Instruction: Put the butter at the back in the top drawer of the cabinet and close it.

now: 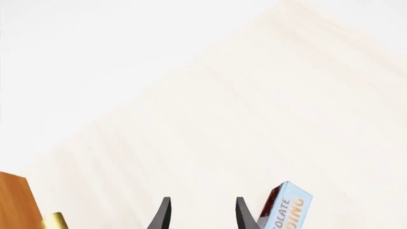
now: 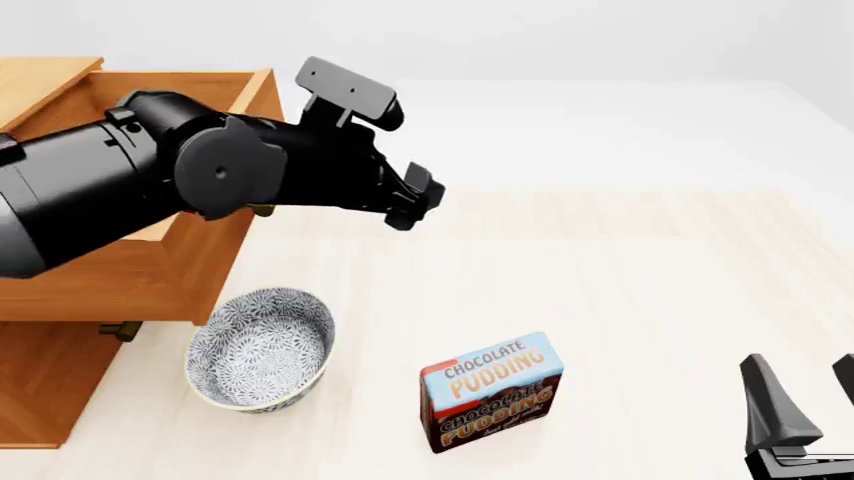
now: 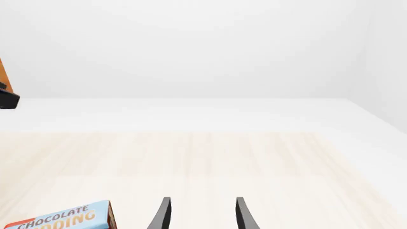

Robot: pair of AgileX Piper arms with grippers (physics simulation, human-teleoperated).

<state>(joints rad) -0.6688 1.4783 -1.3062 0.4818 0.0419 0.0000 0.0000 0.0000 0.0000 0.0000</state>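
Your left gripper [image 1: 200, 214] is hanging beside the pulled-out top drawer [image 2: 160, 270] of the cabinet [image 2: 40, 390], its fingers spread wide and holding nothing. Your right gripper [image 3: 200, 214] is hovering low at the near right of the table [image 2: 641, 290], fingers likewise wide and empty. The butter is showing in no view. The chocolate pudding box [image 2: 491, 392] is standing just right of the patterned bowl [image 2: 260, 348].

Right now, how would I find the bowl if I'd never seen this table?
Find the big wooden cabinet on the left. Just right of its base sits the bowl, round and open with a blue-grey speckled pattern, unlike the boxy pudding box further right.
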